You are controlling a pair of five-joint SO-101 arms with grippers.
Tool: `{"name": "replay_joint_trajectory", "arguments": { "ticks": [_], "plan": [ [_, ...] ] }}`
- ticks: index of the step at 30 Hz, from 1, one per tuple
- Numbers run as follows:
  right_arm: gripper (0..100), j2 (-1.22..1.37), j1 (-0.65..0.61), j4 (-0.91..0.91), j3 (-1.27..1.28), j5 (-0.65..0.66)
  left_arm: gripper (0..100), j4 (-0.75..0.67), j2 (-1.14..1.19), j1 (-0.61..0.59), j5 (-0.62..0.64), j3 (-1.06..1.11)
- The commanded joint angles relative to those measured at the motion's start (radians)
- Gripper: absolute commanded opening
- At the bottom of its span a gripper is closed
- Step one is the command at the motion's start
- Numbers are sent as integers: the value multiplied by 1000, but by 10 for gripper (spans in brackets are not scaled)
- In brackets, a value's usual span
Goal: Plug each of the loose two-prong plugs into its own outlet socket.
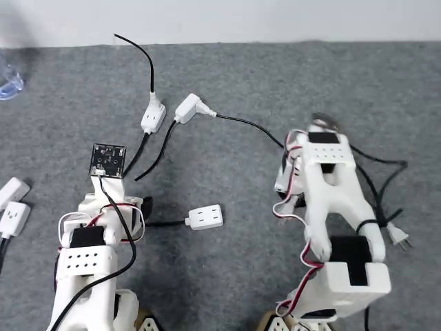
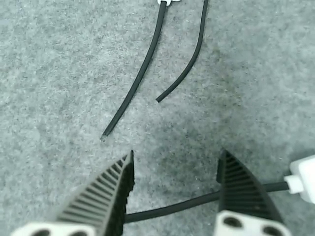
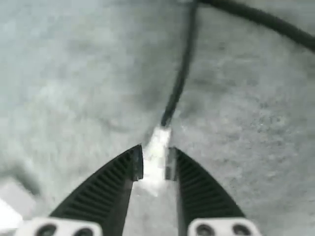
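Held plug: a white plug (image 3: 157, 138) with a black cord running away from it sits between the right claw's fingers, just over the grey carpeted table (image 1: 275, 69).
Right claw: the right gripper (image 3: 154, 158) is clenched on that white plug, one ribbed finger on each side of it.
Loose plug: a two-prong plug (image 1: 398, 236) lies on the carpet just beside the right arm's base, its black cord looping back past the arm.
Near socket: a white outlet block (image 1: 206, 217) lies between the two arms (closer to the left one), its cord leading toward the left arm.
Far sockets: two white blocks (image 1: 153, 114) (image 1: 189, 107) lie side by side nearer the far wall, each trailing black cord.
Edge sockets: two more white outlets (image 1: 12, 207) lie at the table's left edge.
Left claw: the left gripper (image 2: 177, 154) is released, fingers spread wide above bare carpet and holding nothing.
Under it: a black cable (image 2: 172, 206) crosses beneath the fingers; two loose cord ends (image 2: 135, 83) (image 2: 184, 64) lie beyond.
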Motion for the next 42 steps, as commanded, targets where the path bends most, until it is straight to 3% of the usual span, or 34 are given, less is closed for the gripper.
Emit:
{"name": "replay_joint_trajectory", "arguments": {
  "ticks": [1, 8, 10, 14, 21, 29, 36, 42],
  "plan": [
    [151, -53, -16, 81, -92, 167, 258, -25, -17, -3, 5, -4],
    [207, -54, -22, 134, -98, 523, 258, -21, -15, -3, 5, -4],
    [184, -54, -12, 136, -109, 729, 258, -21, -15, -3, 5, -4],
    [136, -54, 41, 153, -169, 1346, 258, -23, -14, -3, 5, -4],
    [130, -45, 47, 337, -239, 1838, 258, -23, -14, -3, 3, -4],
    [130, -44, 13, 297, -110, 2107, 258, -23, -14, -3, 3, -4],
    [127, -44, -88, 125, 5, 2116, 258, -20, -18, -3, 2, -4],
    [127, -42, -93, 30, 38, 2116, 258, -18, -18, -3, 2, -4]
  ]
}}
